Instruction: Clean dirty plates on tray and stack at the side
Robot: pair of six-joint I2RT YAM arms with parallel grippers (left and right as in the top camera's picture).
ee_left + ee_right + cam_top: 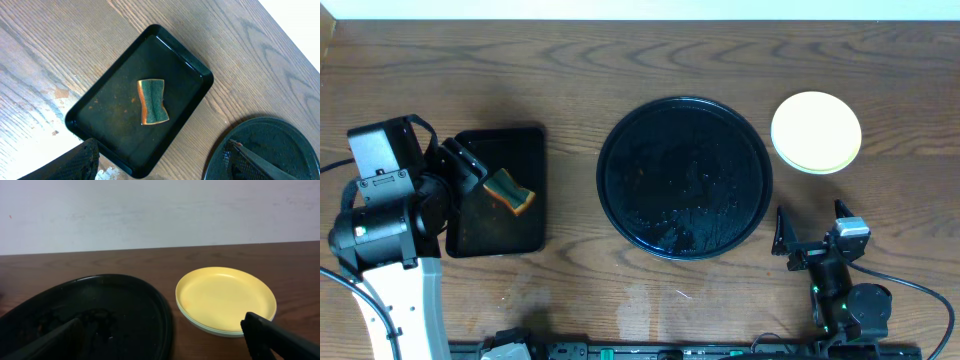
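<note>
Left gripper (470, 165): jaws spread wide and holding nothing. I see it hovering over the 9 o'clock side of the small tray (510, 140).
Left wrist view: both fingers frame the bottom corners, gripper (161, 145) above the small tray (115, 115), with the round tray (270, 140) at lower right.
Right gripper (812, 225): jaws fully apart, nothing between them. It sits low over the table (620, 60), at about 3 o'clock from the tray (650, 160).
Right wrist view: the gripper (160, 322) looks out across the tray (100, 305) toward the plates (225, 297).
Plates (816, 132): one stack on the table at about 2 o'clock from the tray, just beside its rim. I see the yellow one on top, face up, and pale mint edges under it.
Tray: middle of the table, glossy black, its floor marked with wet-looking streaks and droplets.
Small tray: rectangular, black, at 9 o'clock from the tray and well apart from it. Its floor shows faint brownish specks.
Sponge (510, 190): lying in the small tray near its middle, green face up with an orange edge along one side (153, 101), clear of both fingers.
</note>
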